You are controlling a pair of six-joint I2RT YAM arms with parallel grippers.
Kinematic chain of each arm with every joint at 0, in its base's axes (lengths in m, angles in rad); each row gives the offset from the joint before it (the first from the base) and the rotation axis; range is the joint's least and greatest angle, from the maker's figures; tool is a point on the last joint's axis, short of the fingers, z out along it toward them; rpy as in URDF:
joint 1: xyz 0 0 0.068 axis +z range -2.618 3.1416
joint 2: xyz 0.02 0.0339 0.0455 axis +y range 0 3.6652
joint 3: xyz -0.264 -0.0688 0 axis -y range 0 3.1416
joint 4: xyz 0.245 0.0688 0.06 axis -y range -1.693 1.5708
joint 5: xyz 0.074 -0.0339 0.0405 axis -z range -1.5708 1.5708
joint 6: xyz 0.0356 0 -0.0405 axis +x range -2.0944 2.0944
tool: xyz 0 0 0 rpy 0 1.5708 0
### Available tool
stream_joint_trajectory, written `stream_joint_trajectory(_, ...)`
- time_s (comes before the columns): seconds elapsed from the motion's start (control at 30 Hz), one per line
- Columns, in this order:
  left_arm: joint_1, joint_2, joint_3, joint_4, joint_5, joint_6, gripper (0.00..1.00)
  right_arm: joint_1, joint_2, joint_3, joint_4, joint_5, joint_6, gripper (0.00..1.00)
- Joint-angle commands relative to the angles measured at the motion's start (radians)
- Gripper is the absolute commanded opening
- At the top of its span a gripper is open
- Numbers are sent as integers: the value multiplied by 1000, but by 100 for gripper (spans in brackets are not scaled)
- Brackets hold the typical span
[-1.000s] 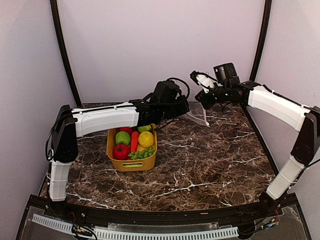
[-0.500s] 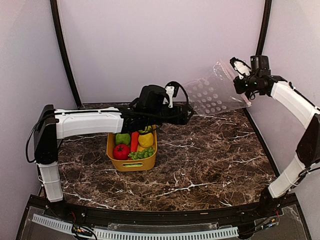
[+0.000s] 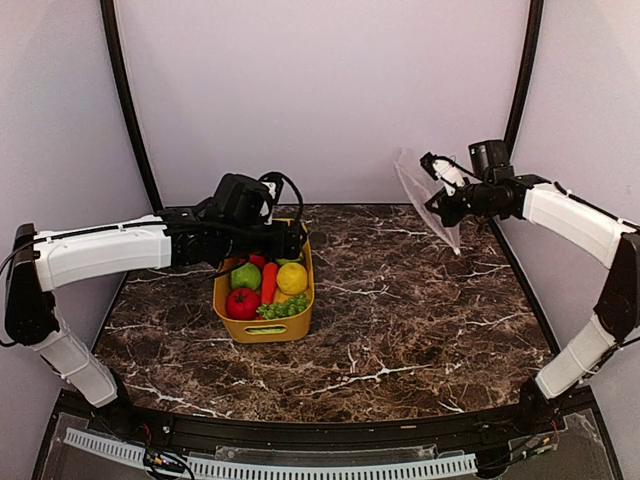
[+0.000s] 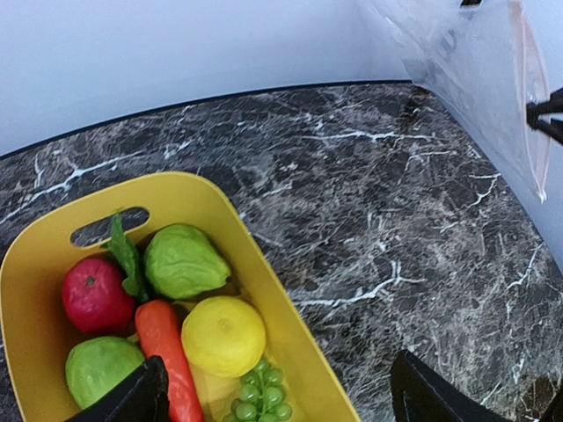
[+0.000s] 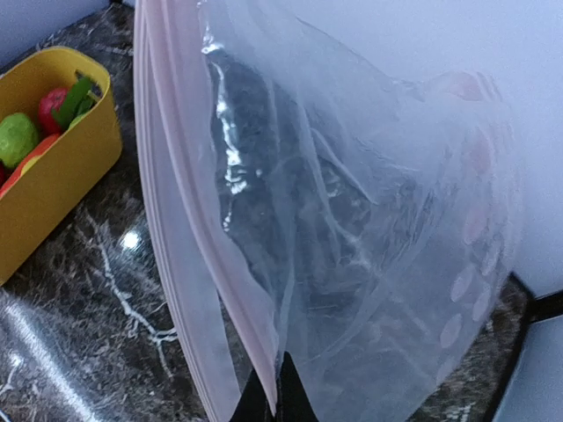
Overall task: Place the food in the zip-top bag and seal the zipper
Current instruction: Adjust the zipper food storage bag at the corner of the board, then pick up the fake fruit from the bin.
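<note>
1. Since the earlier frame the left gripper (image 3: 289, 239) has pulled back to the left, letting go of the zip-top bag (image 3: 425, 192), and the bag has swung round nearly edge-on.
2. Left gripper: fingers spread wide and empty, hovering over the far end of the yellow tub (image 3: 266, 328).
3. Right gripper (image 3: 441, 196): pinched closed on the bag's edge, holding it in the air above the far right of the surface (image 3: 400, 320).
4. In the right wrist view the zipper (image 5: 180, 220) runs as a pale pink strip down the bag's left side to the closed fingers.
5. All the food lies in the tub: pear (image 4: 185, 259), lemon (image 4: 223, 336), tomato (image 4: 92, 294), carrot (image 4: 167, 352) and grapes (image 4: 259, 397).
</note>
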Motion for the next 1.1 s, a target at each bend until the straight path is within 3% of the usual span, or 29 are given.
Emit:
stream_joint_trajectory(0.0,13,-45,5,-200,-19,-39,85,-2,68,-44,-48,-218,61,0)
stream_joint_trajectory(0.2,29,10,92,-383,12,-72,81,-2,93,-42,-48,-306,59,0)
stream_joint_trajectory(0.3,39,54,106,-412,59,-95,74,-2,103,-49,-48,-338,56,0)
stream_joint_trajectory(0.5,55,144,136,-402,112,-106,69,-1,111,-57,-49,-366,37,0)
stream_joint_trajectory(0.7,88,253,227,-390,148,-78,83,-1,101,-62,-52,-382,20,0)
stream_joint_trajectory(1.07,146,355,267,-322,184,-25,84,-2,74,-62,-86,-428,-22,0)
